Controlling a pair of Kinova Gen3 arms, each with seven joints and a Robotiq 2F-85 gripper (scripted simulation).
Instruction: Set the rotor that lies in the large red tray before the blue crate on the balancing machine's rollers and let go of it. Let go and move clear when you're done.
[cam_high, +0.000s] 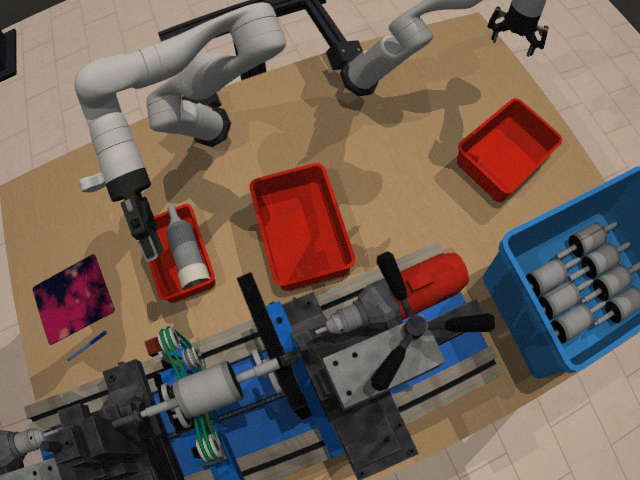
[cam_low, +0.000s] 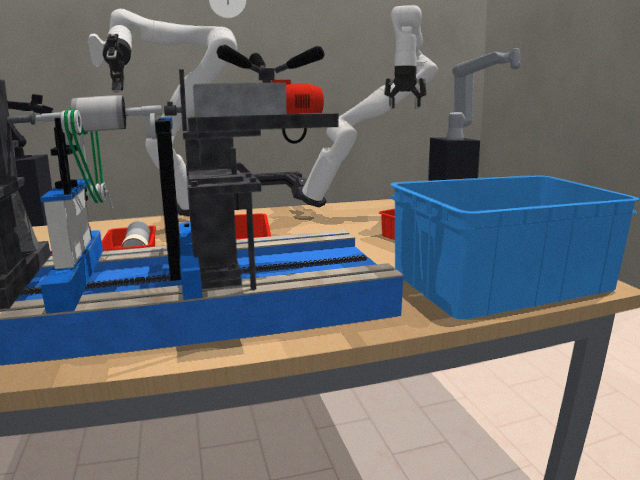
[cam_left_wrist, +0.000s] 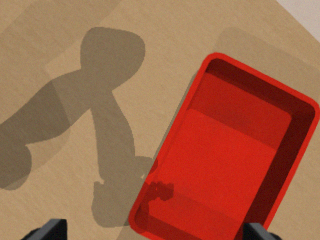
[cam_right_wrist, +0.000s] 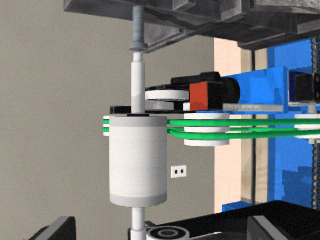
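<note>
The pale grey rotor (cam_high: 206, 391) (cam_low: 97, 112) (cam_right_wrist: 137, 162) lies level on the balancing machine, its shafts over the white rollers beside the green belts. Whether both shafts touch the rollers is hard to tell. The middle, large red tray (cam_high: 289, 232) is empty. My right gripper (cam_high: 150, 254) (cam_low: 117, 89) (cam_right_wrist: 161, 227) is open and empty, high beside the machine and off the rotor. My left gripper (cam_high: 511, 46) (cam_low: 406, 105) (cam_left_wrist: 156, 230) is open and empty, high at the far side of the table, beyond the right-hand red tray (cam_high: 509, 147) (cam_left_wrist: 215, 160), which is empty too.
The blue crate (cam_high: 532, 330) (cam_low: 522, 258) holds several rotors. A small red tray (cam_high: 175, 297) at the left holds a grey bottle-like part (cam_high: 183, 245) (cam_low: 137, 233). A black upright bar (cam_high: 258, 304) and the drill-like head (cam_high: 382, 361) stand right of the rotor.
</note>
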